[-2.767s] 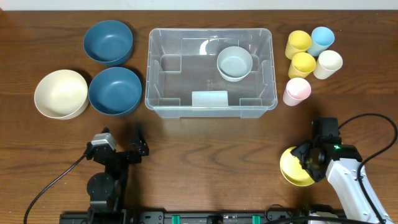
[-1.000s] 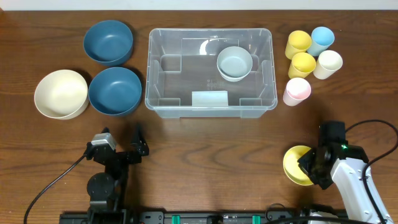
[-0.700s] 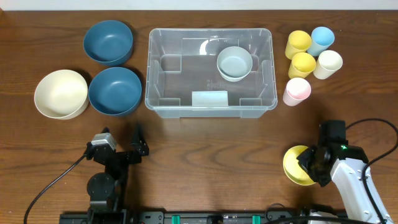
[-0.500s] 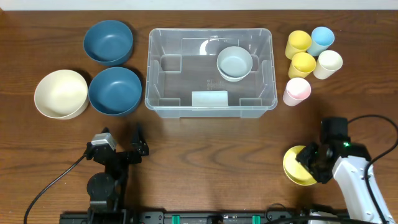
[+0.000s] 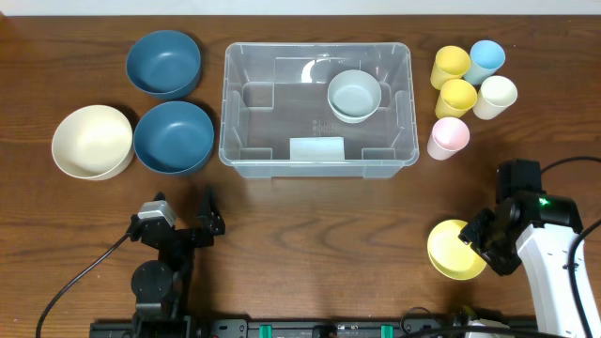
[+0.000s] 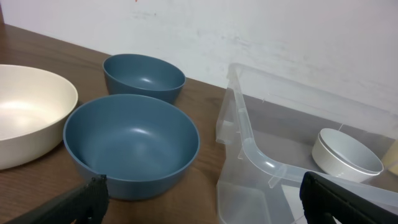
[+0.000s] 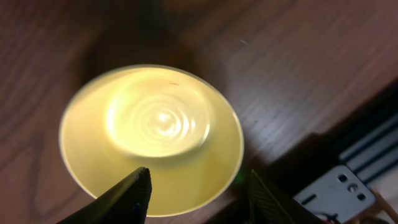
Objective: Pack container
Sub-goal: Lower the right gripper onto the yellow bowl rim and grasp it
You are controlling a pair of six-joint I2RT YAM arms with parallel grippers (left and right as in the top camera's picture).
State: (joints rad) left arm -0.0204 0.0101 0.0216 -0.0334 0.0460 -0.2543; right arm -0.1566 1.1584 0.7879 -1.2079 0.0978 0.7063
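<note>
Clear glossy plastic container (image 5: 282, 117) (dark wood-grain table (image 5: 319, 225)).

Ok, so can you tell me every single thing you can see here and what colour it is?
container: one, clear plastic, back middle of the table
small bowl: one, pale grey-blue, inside the container, right side
blue bowls: two, dark blue, left of the container
cream bowl: one, cream, far left
cups: five (two yellow, one light blue, one cream, one pink), bunched right of the container
yellow dish: one, yellow, front right
table: one, brown wood
left gripper: one, black, front left, open, empty
right gripper: one, black, open, above the yellow dish
</note>
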